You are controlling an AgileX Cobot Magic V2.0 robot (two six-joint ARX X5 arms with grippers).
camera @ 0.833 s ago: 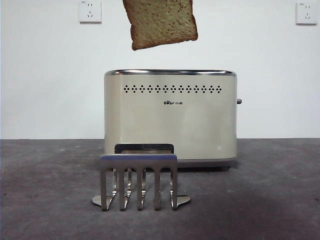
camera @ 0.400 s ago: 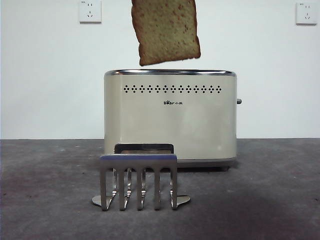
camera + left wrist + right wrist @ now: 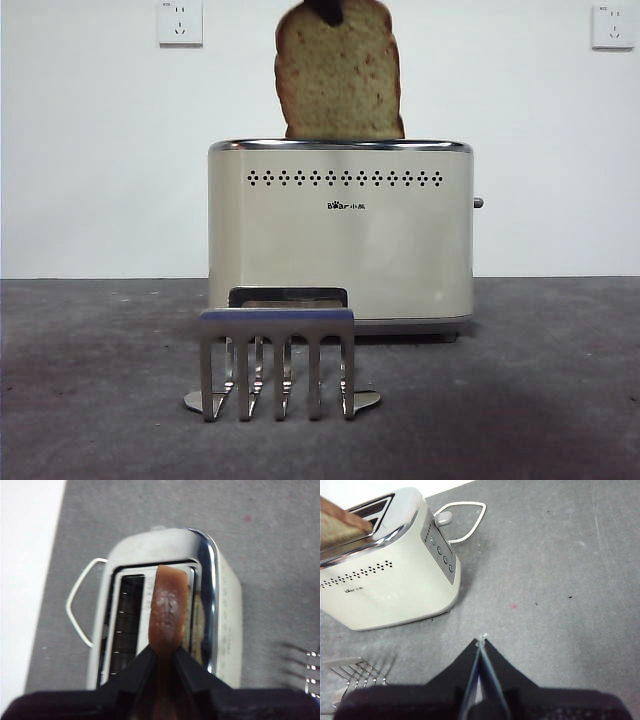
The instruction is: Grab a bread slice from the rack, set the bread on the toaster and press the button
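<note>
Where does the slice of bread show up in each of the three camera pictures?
Front view: bread stands upright at top centre, its lower edge at the toaster's chrome rim.
Left wrist view: centre, seen edge-on, pinched by the left gripper over a slot.
Right wrist view: a corner at the upper left edge.
Shared landmark: the toaster.

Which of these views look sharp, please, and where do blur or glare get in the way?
Front view: sharp and evenly lit, with the toaster logo legible. Left wrist view: soft overall, glare on the chrome rim, the slice of bread in the left end effector smeared, and the rack blurred. Right wrist view: fairly clear, though the right end effector is a dark silhouette.
</note>
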